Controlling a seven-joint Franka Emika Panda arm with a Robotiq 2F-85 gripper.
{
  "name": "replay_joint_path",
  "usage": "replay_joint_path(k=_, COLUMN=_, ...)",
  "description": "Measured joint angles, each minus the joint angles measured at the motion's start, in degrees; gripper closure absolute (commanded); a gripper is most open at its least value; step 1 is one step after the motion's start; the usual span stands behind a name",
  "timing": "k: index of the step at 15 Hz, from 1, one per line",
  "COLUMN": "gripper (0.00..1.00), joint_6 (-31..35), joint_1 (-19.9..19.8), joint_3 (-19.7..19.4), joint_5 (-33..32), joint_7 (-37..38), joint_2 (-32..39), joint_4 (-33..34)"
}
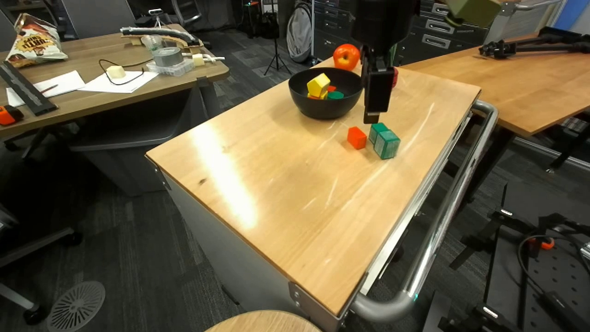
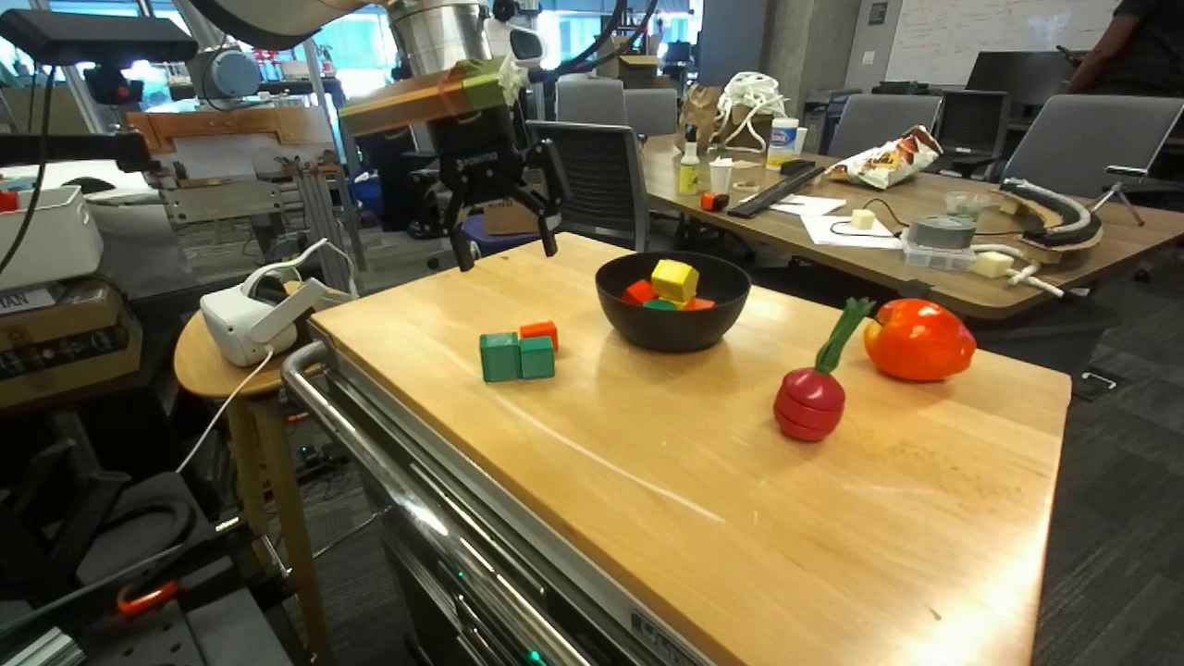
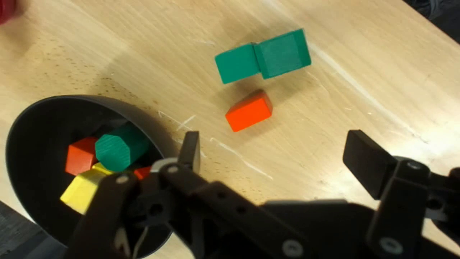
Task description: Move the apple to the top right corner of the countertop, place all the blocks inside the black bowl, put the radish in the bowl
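Blocks [image 2: 500,358] lie in and near the bowl [image 2: 672,330].

This looks like a robotics lab in an office space: a robot arm [image 2: 439,39] and a VR headset [image 2: 239,333] share the room with a desk [image 1: 87,55], grey chairs [image 2: 1101,143], a scribbled-on whiteboard [image 2: 999,37], black drawers [image 1: 426,32] and dark striped carpet [image 1: 147,267].

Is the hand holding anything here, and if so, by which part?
Nothing is held: the open hand hangs above the countertop, its jaws apart.

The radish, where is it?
In an exterior view, the radish stands on the countertop, right of the black bowl and just left of the apple.
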Motion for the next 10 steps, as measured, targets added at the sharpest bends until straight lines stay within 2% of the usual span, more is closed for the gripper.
replay_joint_path(k=3, gripper=0.0, joint_6=0.0, joint_1=0.0, joint_3=-0.01, joint_5=0.0, joint_7=0.0, joint_2=0.31, joint_4=0.32)
replay_joint_path(k=8, gripper=0.0, joint_6=-5.05, joint_1=0.0, joint_3=-0.01, joint_5=-0.1, joint_7=1.28, joint_2=1.65, joint_4=-0.11)
replay_joint_path(k=10, gripper=0.0, joint_6=-5.01, joint_1=-0.01, joint_3=-0.21, joint_5=-0.05, joint_7=1.28, joint_2=2.26, joint_4=-1.05)
